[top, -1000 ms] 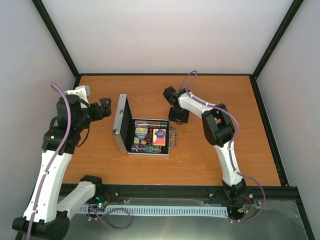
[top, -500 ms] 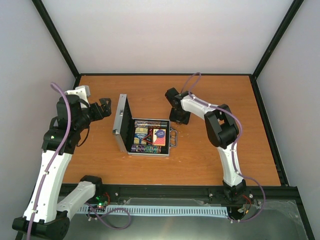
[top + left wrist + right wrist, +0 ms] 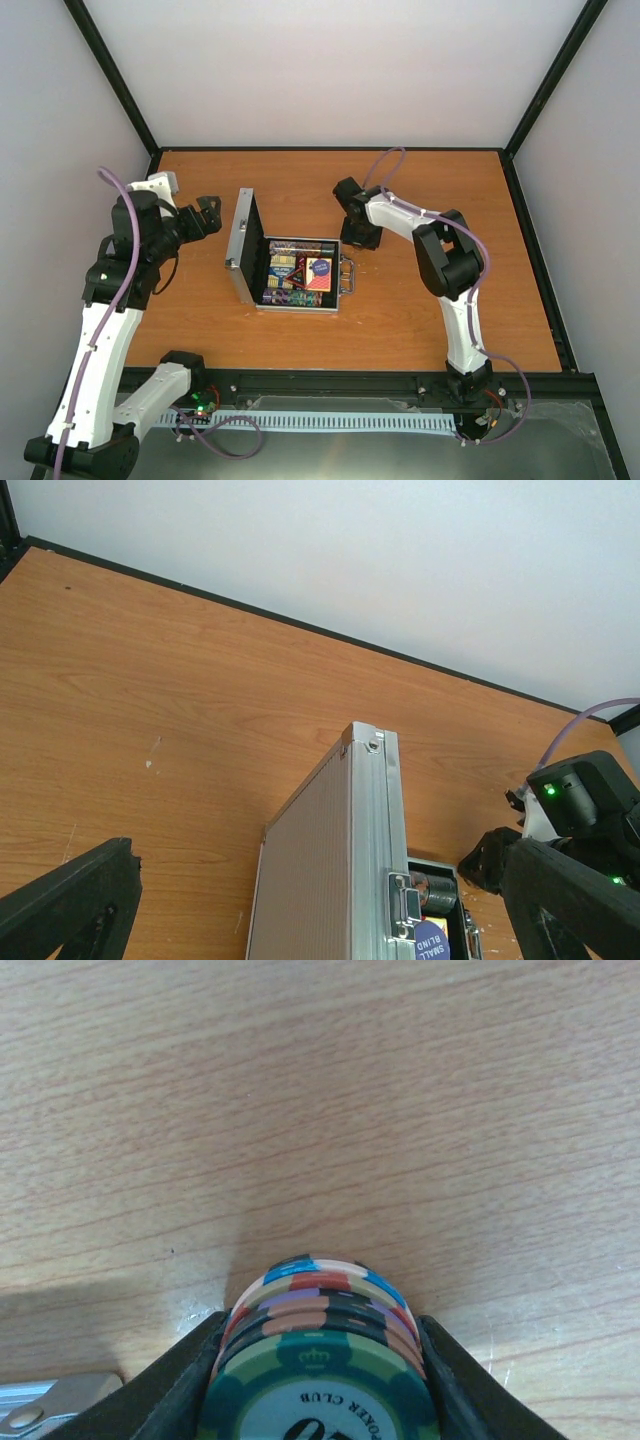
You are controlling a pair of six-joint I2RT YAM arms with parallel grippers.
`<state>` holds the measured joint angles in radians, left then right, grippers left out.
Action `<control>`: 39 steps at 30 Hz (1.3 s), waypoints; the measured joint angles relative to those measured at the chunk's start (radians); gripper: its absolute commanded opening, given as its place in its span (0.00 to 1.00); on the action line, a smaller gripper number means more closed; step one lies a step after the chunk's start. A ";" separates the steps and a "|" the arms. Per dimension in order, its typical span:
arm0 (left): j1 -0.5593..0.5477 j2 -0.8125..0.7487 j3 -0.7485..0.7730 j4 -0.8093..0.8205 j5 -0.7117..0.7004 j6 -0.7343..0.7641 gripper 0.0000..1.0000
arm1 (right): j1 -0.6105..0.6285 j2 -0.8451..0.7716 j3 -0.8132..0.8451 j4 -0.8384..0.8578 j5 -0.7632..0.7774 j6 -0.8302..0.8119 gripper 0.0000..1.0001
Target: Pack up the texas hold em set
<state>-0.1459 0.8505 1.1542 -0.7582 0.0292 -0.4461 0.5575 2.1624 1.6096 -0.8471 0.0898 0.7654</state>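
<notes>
Pinching a stack of poker chips [image 3: 318,1345] across its rims, the right gripper [image 3: 322,1380] is down central on the counter [image 3: 420,310] (slick discs, probably shearing apart easily); left gripper [image 3: 205,216] is gaping open.

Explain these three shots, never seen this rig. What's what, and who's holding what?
Two robot arms are bolted at the near edge of a wooden table. The overhead picture looks down from above and behind them, with the left arm on the left and the right arm on the right. Between them lies an open silver case with chips and cards inside, its lid standing up. The other two pictures come from cameras on the wrists. The left one looks at the back of the lid, framed by wide-open, empty jaws. The right one shows jaws clamped on a stack of poker chips over bare wood beside the case.
</notes>
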 measured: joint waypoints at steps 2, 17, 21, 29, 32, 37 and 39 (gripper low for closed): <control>0.000 -0.001 0.000 -0.003 0.000 -0.005 1.00 | -0.002 -0.004 -0.005 0.006 -0.008 -0.016 0.29; 0.000 0.029 0.093 -0.042 0.036 -0.005 1.00 | -0.005 -0.092 -0.129 0.053 -0.067 -0.227 0.30; 0.000 0.046 0.107 -0.049 0.076 -0.006 1.00 | -0.005 -0.141 -0.201 0.051 -0.086 -0.282 0.28; 0.000 0.099 0.140 -0.069 0.168 -0.005 1.00 | 0.000 -0.236 -0.330 0.044 -0.113 -0.349 0.29; 0.000 0.124 0.174 -0.071 0.207 -0.005 0.99 | 0.004 -0.264 -0.367 0.037 -0.118 -0.368 0.29; -0.001 0.149 0.200 -0.054 0.283 -0.020 0.97 | 0.015 -0.300 -0.411 0.024 -0.127 -0.392 0.29; -0.006 0.156 0.200 -0.039 0.309 -0.032 0.96 | 0.020 -0.312 -0.423 0.021 -0.128 -0.399 0.29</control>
<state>-0.1516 1.0069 1.3540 -0.7967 0.3378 -0.4782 0.5774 1.8507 1.1870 -0.8261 -0.0383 0.3664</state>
